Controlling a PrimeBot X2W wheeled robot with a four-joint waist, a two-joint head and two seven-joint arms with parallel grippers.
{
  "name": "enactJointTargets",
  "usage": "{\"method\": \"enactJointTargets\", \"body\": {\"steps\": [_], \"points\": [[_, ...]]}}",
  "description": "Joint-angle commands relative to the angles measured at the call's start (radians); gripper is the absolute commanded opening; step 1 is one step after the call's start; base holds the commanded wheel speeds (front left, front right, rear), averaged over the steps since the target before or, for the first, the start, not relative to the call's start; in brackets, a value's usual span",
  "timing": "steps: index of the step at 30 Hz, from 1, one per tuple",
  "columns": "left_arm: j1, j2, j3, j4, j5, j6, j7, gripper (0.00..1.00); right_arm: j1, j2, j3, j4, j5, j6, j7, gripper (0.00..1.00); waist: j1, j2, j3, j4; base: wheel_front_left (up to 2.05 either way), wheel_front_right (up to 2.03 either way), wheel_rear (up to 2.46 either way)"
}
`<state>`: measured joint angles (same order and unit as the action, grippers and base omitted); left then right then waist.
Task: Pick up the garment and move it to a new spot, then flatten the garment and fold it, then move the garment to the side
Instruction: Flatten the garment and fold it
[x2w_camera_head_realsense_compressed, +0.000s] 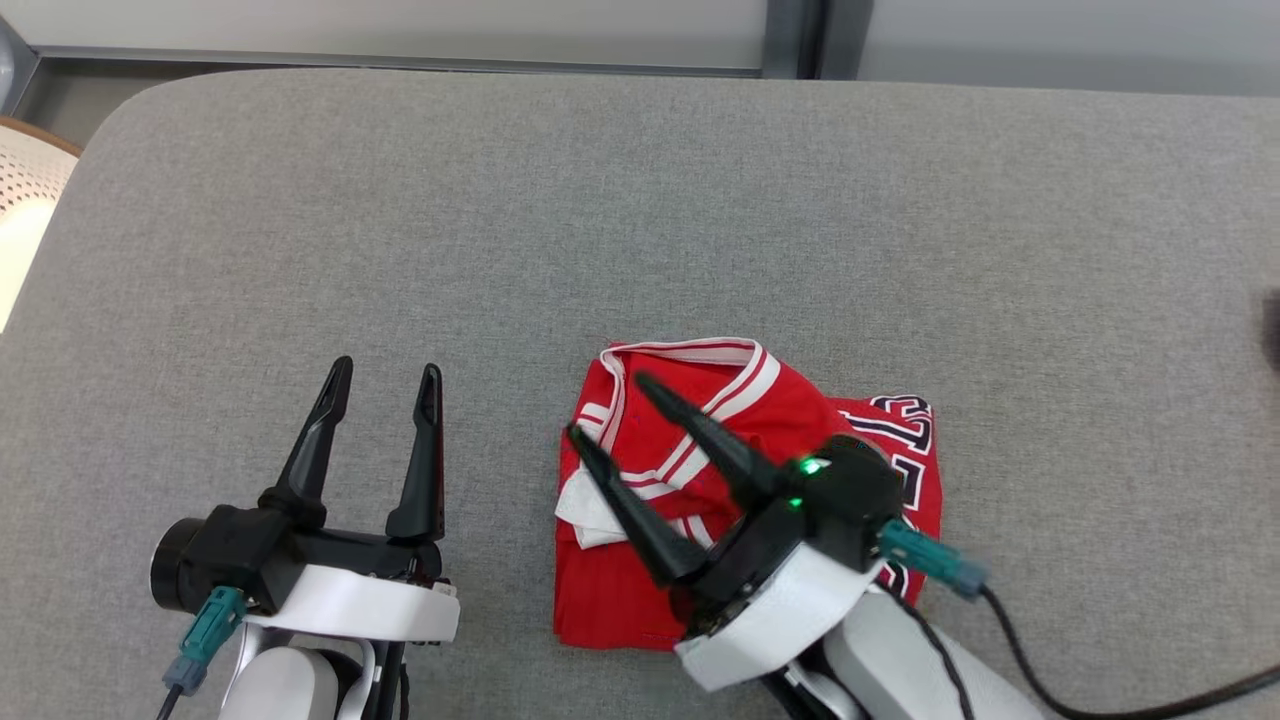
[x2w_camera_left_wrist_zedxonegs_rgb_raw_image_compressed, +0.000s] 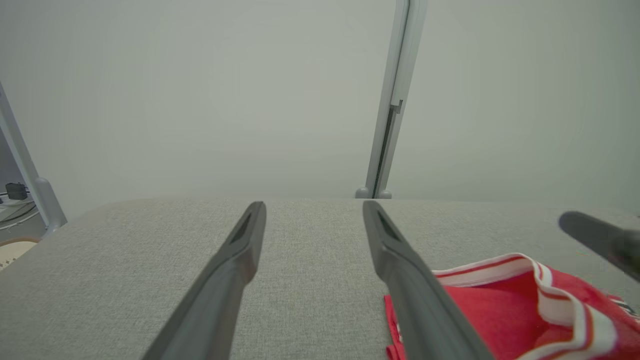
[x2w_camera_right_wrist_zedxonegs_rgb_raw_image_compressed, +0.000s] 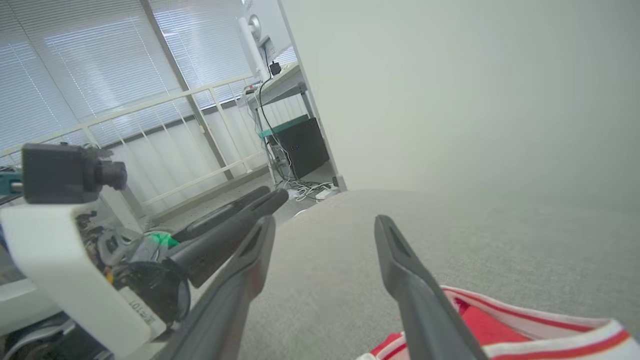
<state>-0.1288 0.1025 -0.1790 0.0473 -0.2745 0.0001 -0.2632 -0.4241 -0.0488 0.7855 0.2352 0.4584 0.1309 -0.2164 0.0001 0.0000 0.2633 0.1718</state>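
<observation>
A red jersey (x2w_camera_head_realsense_compressed: 610, 600) with white and red trim is seen folded into a compact bundle on the grey padded table (x2w_camera_head_realsense_compressed: 700, 200), on the near side and a little right of centre. The right gripper (x2w_camera_head_realsense_compressed: 606, 405) is positioned over it, its jaws spread apart with nothing between them and its fingers angled toward the far left across the collar. Whether they touch the cloth cannot be told. The left gripper (x2w_camera_head_realsense_compressed: 388, 366) is positioned over bare table left of the jersey, its jaws likewise spread wide and empty, fingers pointed toward the far side.
</observation>
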Motion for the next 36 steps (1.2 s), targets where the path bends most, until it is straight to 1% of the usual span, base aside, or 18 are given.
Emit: {"method": "enactJointTargets", "body": {"steps": [1,4,8,11,13,15,17,19,24,36], "points": [[0.007,0.0,0.008,0.003,0.007,-0.001,-0.001,1.0,0.015,-0.018,-0.042,-0.034,-0.015,0.0,-0.017,1.0,-0.0001,0.0,-0.012,-0.01,0.0,0.0,0.0],[0.018,0.003,0.014,0.001,0.013,0.002,-0.001,1.0,0.06,-0.039,-0.161,-0.099,-0.056,0.0,-0.031,1.0,-0.0001,0.0,-0.027,-0.024,0.0,0.0,0.0],[0.035,0.012,0.022,-0.006,0.021,0.006,-0.001,1.0,0.15,-0.077,-0.373,-0.189,-0.123,0.0,-0.031,1.0,-0.0001,0.0,-0.043,-0.044,0.0,0.0,0.0],[0.044,0.021,0.025,-0.006,0.023,0.006,-0.001,1.0,0.233,-0.103,-0.538,-0.243,-0.167,0.0,-0.006,1.0,-0.0001,0.0,-0.055,-0.057,0.0,0.0,0.0],[0.051,0.026,0.026,-0.006,0.024,0.006,-0.001,1.0,0.29,-0.117,-0.629,-0.275,-0.193,0.0,0.013,1.0,-0.0001,0.0,-0.064,-0.064,0.0,0.0,0.0],[0.061,0.032,0.028,-0.006,0.025,0.007,-0.001,1.0,0.35,-0.126,-0.71,-0.305,-0.209,0.0,0.032,1.0,-0.0001,0.0,-0.074,-0.071,0.0,0.0,0.0],[0.065,0.036,0.029,-0.007,0.026,0.009,-0.001,1.0,0.407,-0.129,-0.769,-0.333,-0.223,0.0,0.052,1.0,-0.0001,0.0,-0.085,-0.075,0.0,0.0,0.0],[0.075,0.041,0.028,-0.009,0.027,0.009,-0.001,1.0,0.454,-0.129,-0.805,-0.36,-0.236,0.0,0.069,1.0,-0.0001,0.0,-0.095,-0.08,0.0,0.0,0.0],[0.086,0.053,0.027,-0.017,0.025,0.013,0.007,1.0,0.52,-0.119,-0.828,-0.413,-0.246,0.0,0.105,1.0,-0.0001,0.0,-0.108,-0.089,0.0,0.0,0.0],[0.088,0.062,0.022,-0.028,0.019,0.022,0.019,1.0,0.529,-0.114,-0.83,-0.441,-0.25,0.0,0.126,1.0,-0.0001,0.0,-0.107,-0.092,0.0,0.0,0.0]]}}
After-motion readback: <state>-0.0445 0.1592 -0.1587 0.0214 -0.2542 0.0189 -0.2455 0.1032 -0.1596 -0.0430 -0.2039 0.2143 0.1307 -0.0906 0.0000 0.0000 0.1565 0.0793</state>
